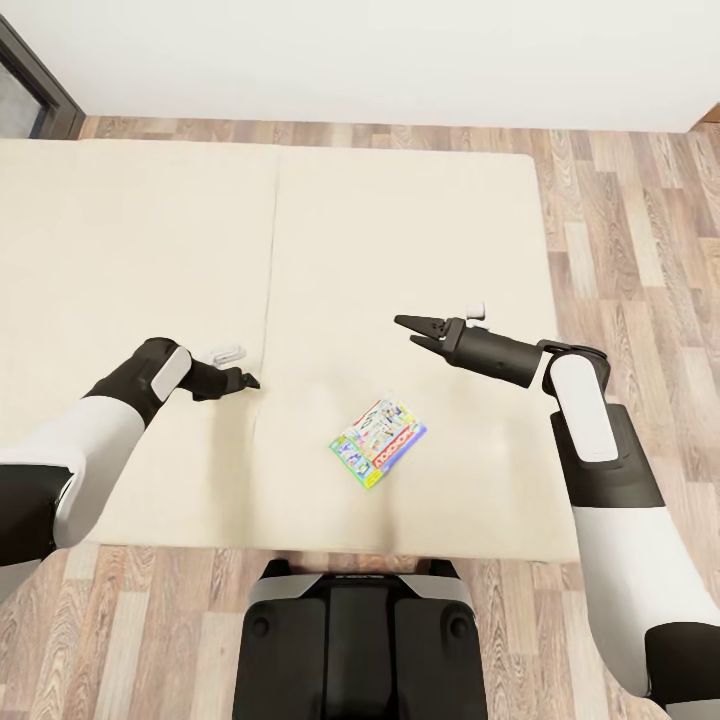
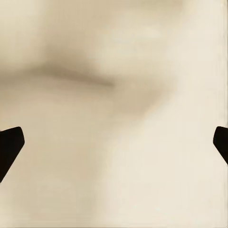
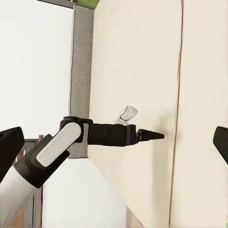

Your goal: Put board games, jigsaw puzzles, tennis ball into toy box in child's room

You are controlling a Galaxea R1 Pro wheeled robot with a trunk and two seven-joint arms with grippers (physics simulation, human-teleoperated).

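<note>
On the bed: we find one board game.
Left hand: released, empty.
Right hand: released, empty.

Your bed, one game on it

You have a broad beige mattress split by a seam down the middle, set on plank floor; a single colourful board game lies flat near its front edge, just right of the seam.
</note>
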